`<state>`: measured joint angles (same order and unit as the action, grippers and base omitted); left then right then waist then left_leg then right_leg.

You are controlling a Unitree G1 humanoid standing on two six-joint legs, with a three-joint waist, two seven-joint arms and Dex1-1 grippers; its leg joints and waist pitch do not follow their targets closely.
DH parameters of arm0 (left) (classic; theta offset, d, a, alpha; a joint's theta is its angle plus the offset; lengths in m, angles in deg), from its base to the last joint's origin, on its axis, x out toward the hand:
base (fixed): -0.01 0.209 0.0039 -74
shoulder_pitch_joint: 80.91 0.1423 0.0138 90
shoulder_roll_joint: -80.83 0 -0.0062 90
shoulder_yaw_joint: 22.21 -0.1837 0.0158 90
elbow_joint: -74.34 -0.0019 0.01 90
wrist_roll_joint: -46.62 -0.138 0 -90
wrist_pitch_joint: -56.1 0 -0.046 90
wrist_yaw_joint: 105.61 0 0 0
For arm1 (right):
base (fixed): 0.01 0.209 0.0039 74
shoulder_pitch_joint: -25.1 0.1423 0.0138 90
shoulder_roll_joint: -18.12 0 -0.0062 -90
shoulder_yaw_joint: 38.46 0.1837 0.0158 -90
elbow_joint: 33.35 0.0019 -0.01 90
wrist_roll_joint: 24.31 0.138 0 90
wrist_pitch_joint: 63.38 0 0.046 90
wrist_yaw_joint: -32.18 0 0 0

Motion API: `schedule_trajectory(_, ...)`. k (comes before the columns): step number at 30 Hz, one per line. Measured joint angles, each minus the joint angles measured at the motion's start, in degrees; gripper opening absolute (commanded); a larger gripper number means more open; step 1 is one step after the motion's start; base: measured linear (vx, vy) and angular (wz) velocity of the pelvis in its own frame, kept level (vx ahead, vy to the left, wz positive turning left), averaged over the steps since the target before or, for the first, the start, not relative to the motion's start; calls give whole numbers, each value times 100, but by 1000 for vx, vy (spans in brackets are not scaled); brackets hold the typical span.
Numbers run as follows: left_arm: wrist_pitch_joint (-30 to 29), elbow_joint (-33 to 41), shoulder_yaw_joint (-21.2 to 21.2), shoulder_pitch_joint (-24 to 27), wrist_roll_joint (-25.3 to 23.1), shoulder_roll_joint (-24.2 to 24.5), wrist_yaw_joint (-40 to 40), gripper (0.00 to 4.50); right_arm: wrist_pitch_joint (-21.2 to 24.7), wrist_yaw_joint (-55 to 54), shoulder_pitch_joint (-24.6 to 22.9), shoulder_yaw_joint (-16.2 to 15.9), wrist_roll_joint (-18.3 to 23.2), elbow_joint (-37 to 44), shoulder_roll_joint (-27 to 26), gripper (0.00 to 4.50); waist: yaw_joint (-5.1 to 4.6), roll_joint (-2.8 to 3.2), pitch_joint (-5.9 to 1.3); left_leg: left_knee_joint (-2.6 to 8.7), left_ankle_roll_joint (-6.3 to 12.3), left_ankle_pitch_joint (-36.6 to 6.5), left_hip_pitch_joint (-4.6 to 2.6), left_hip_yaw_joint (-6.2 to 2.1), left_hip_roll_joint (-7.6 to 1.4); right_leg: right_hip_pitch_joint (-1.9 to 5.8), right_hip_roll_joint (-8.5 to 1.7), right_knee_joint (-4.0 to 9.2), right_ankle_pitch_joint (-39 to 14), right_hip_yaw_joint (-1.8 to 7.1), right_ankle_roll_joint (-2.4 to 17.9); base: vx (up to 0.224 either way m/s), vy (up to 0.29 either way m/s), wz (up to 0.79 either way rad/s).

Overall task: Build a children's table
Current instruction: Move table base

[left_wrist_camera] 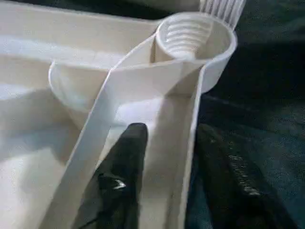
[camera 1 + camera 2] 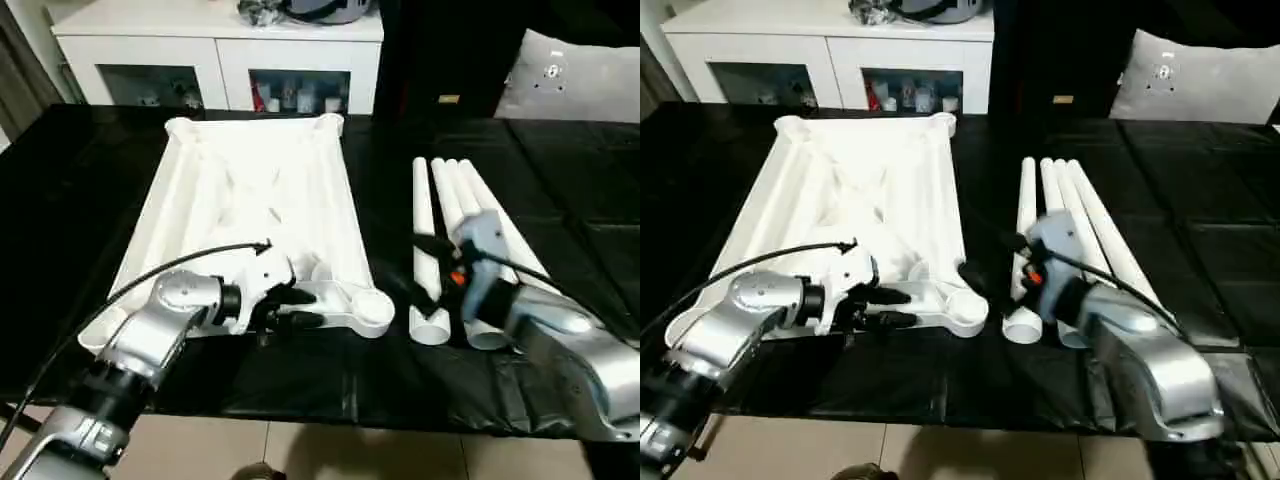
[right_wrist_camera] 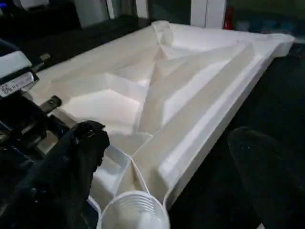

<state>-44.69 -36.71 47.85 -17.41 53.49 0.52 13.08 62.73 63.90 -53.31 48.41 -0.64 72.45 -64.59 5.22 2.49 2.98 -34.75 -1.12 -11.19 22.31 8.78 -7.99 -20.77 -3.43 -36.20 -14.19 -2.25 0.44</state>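
Jaws: left gripper [image 1: 164, 176] stood parted astride the near rim wall of the tabletop [image 2: 255, 205], one finger inside, one outside, not pinching; right gripper [image 3: 167, 181] gaped wide, holding nothing. Tabletop lay ribs-up, its threaded corner socket [image 1: 188, 40] just beyond the left fingertips. Four legs [image 2: 460, 225] lay bundled beneath the right gripper. Advice: steady the rim firmly beside the socket; take one leg only, near its wide end.
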Motion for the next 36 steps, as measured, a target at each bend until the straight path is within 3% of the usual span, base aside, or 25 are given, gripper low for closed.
schedule_trajectory(4,27,-69,-28,-62,-14,-47,-103,251,57,20,-1,-169,-96,144,52,450,10,0,0,0,2,2,4,0,0,-5,0,-2,0,0,0,0,0,0)
schedule_trajectory(9,110,-302,-57,-210,-99,-139,-211,251,63,160,-107,-297,-193,237,397,450,33,1,-1,-2,3,3,3,4,0,-2,-3,-2,2,1,-1,0,0,0)
schedule_trajectory(11,108,-384,-58,-266,-104,-168,-219,215,184,237,-175,-388,-275,259,572,450,35,1,-1,-2,3,5,2,5,0,-2,-3,-3,4,2,-1,0,0,0)
schedule_trajectory(14,146,-430,-61,-285,-108,-208,-211,211,553,462,-269,-411,-152,367,809,450,42,3,-2,-2,4,8,1,6,-2,-3,-3,-6,5,1,-2,0,0,0)
schedule_trajectory(18,25,-429,-62,-308,-115,-203,-276,174,558,927,-375,-415,-49,557,1162,450,64,6,-4,-2,6,10,-1,7,-4,-2,-3,-8,6,0,-2,0,0,0)
schedule_trajectory(27,-175,-297,-121,-288,-339,-49,-199,99,565,1072,-442,-429,89,614,1133,450,46,13,-13,-2,3,21,-14,12,-8,-2,-1,-29,6,3,-2,0,0,0)
schedule_trajectory(36,-670,245,-2,-10,-311,47,-88,37,589,679,-207,-426,53,533,694,450,-15,1,-8,-2,-17,34,-26,18,-18,-10,1,-58,6,5,-2,0,0,0)
